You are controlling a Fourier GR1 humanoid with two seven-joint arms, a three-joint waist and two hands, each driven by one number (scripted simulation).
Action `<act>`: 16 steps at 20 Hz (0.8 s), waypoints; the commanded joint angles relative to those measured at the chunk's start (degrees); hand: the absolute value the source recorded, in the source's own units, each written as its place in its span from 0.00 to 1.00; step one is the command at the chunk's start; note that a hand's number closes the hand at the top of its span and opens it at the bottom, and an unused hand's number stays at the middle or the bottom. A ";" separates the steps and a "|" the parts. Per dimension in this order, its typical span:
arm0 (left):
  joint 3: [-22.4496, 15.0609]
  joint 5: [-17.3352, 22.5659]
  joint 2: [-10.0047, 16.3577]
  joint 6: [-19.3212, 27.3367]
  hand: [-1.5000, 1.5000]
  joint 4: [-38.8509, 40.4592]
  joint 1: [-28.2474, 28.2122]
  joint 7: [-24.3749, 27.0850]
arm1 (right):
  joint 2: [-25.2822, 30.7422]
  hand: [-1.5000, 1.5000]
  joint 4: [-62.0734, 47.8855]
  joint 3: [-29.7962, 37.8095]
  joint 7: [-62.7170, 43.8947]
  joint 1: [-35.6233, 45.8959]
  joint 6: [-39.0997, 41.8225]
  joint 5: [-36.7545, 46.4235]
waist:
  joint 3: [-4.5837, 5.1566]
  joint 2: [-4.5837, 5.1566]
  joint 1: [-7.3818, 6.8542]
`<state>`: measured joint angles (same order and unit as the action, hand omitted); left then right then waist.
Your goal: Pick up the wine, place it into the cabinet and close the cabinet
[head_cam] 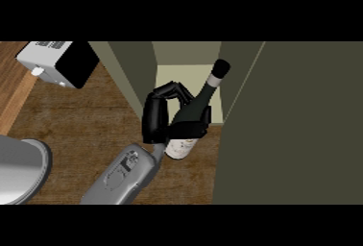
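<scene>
Wine (200, 98): clamped in the left hand (154, 117), tilted, neck pointing into the cabinet (297, 120) opening. The base and label are outside the opening, over the surface (78, 120). Not set down yet.

Left to right:
- Grey rounded shape (21, 168) at the left edge. Can't tell what it is. Well apart from the work.
- White-and-black box appliance (60, 62) at top left on the surface. Not in the path.
- Cabinet's left panel (131, 72), just beside the hand's back. Tightest clearance, I'd say.
- Left forearm (124, 175) comes up from the lower edge. The fingers wrap over the bottle body and a band of the hand crosses above the label.
- Pale shelf (174, 77) is visible behind the neck, bare where it shows.
- Big olive panel on the right is probably the open door. The bottle's right side sits near its edge.

Step in hand: insertion. To do it well, push straight along the bottle's axis, stay centred between the left panel and the right edge, then bring the bottle upright so its base lands fully on the shelf before letting go. Risk: knuckles clipping the left panel, or a tilted bottle tipping on release. Closing the door comes after. Right hand isn't visible.
</scene>
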<state>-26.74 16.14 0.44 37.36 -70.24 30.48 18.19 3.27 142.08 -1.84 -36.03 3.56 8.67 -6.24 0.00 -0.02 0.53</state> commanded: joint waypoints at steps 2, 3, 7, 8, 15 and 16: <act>1.84 0.38 -0.43 1.28 1.00 2.58 3.14 0.66 | -0.20 0.00 3.89 0.78 -1.59 0.34 -0.69 -3.85 | -0.01 0.00 -0.06; 1.60 5.09 -0.43 2.27 1.00 8.43 6.38 4.15 | -1.04 0.00 4.61 -2.62 -4.16 1.65 -1.92 -1.74 | 0.03 0.13 0.51; 3.43 6.19 -0.43 -0.74 1.00 8.82 3.04 7.94 | -0.47 0.00 4.12 0.10 -4.88 2.60 -2.74 -3.24 | 0.02 0.06 0.09; 6.77 3.15 -0.10 -3.38 1.00 7.70 2.90 5.28 | -0.14 0.00 6.18 0.81 -0.09 -4.10 0.70 -3.82 | -0.02 -0.03 -0.06; 12.41 5.39 -0.36 -10.21 1.00 20.81 9.05 9.70 | -0.29 0.00 5.97 0.31 -3.86 0.58 -1.46 -4.59 | 0.03 0.19 0.43; 9.22 8.04 -0.44 -7.14 1.00 20.24 11.93 6.22 | -0.48 0.00 6.25 -1.04 -5.52 1.98 -2.33 -3.37 | 0.03 0.14 0.65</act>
<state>-17.91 21.64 0.10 31.18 -54.64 38.67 24.41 2.80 142.01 -2.43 -36.79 4.48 7.81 -6.09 0.01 0.08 0.85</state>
